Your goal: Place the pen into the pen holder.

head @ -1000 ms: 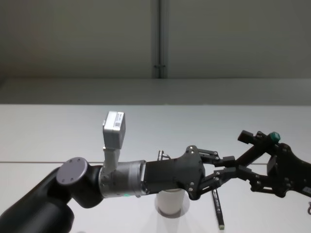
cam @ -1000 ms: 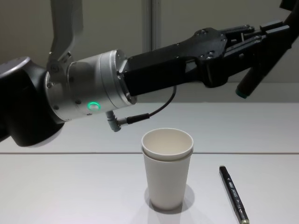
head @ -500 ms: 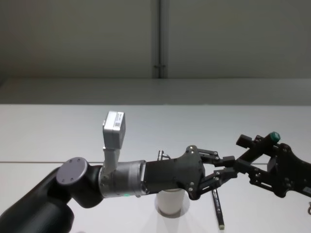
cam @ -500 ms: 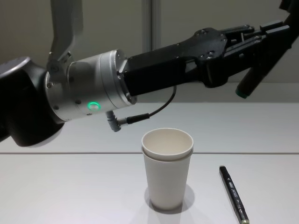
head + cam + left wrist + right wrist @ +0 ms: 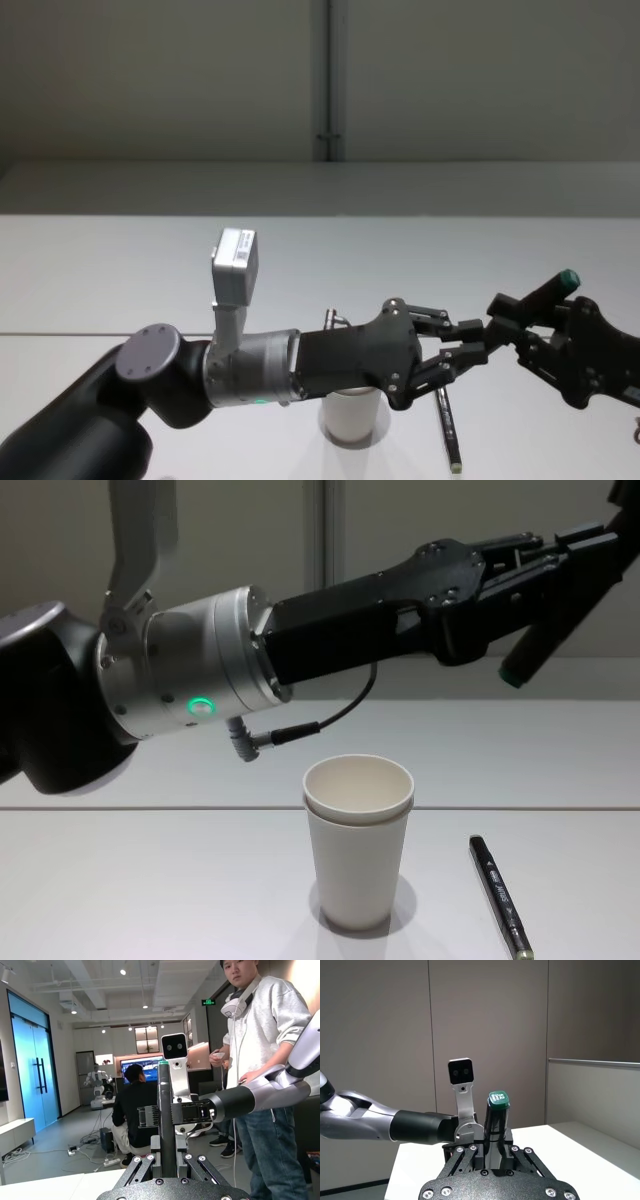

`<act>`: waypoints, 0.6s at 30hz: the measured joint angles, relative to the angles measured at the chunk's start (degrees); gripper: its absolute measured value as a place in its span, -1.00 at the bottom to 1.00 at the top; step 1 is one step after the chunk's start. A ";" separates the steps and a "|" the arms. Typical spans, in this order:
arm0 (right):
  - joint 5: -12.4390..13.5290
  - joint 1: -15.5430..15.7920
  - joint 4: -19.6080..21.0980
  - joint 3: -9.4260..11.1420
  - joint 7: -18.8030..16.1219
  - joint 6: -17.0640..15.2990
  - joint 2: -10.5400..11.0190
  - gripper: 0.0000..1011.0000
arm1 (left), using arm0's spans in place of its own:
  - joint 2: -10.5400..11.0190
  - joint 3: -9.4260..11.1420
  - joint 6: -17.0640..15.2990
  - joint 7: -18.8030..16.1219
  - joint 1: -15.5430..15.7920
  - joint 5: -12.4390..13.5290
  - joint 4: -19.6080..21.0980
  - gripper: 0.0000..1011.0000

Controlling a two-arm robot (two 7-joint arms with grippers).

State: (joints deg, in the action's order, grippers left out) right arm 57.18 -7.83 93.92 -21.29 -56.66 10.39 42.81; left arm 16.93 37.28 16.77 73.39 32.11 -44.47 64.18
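Note:
A black pen [image 5: 542,628] with a green end is held in the air, up and to the right of the pen holder [image 5: 358,840], an off-white paper cup on the table. My left gripper [image 5: 548,548] reaches across from the left and is shut on this pen [image 5: 166,1110]. My right gripper [image 5: 505,318] meets it from the right, and the pen [image 5: 496,1120] stands between its fingers too. A second black pen [image 5: 500,895] lies flat on the table just right of the cup.
My left forearm [image 5: 330,640] spans the space above the cup. In the head view it hides the cup's [image 5: 352,420] top. The white table [image 5: 150,880] is bare to the left of the cup.
The right gripper's upper finger has swung inward toward the pen. The pen's green end shifted slightly. The left arm stayed still.

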 joint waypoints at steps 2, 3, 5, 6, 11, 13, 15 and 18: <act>0.00 0.00 0.00 0.00 -0.01 0.00 0.00 -0.59 | 0.00 0.00 0.00 0.00 0.00 0.00 0.00 -0.67; 0.00 0.00 0.00 0.00 -0.01 0.00 0.00 -0.59 | 0.00 0.00 0.00 0.00 0.00 0.00 0.00 -0.67; 0.00 0.00 0.00 0.00 -0.01 0.00 0.00 -0.60 | 0.00 0.00 0.00 0.00 0.00 0.00 0.00 -0.67; 0.00 0.00 0.00 0.00 -0.01 -0.01 0.00 -0.60 | 0.00 0.00 0.00 0.00 0.00 0.00 0.00 -0.67; 0.01 0.00 0.00 0.00 -0.01 -0.01 0.01 -0.60 | 0.00 0.00 0.00 0.03 0.00 -0.01 0.00 -0.67; 0.02 0.00 0.00 0.00 -0.01 -0.01 0.00 -0.60 | 0.00 0.00 0.00 0.04 0.00 -0.01 0.00 -0.67; 0.02 0.00 -0.01 0.00 -0.01 -0.01 0.00 -0.60 | 0.00 0.00 0.00 0.05 0.00 -0.01 0.00 -0.67; 0.03 0.00 -0.01 0.00 -0.01 -0.01 0.00 -0.60 | 0.00 0.00 0.00 0.06 0.00 -0.01 0.00 -0.67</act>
State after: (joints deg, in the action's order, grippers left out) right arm 57.21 -7.83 93.91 -21.29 -56.68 10.38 42.81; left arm 16.93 37.28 16.77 73.45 32.11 -44.49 64.18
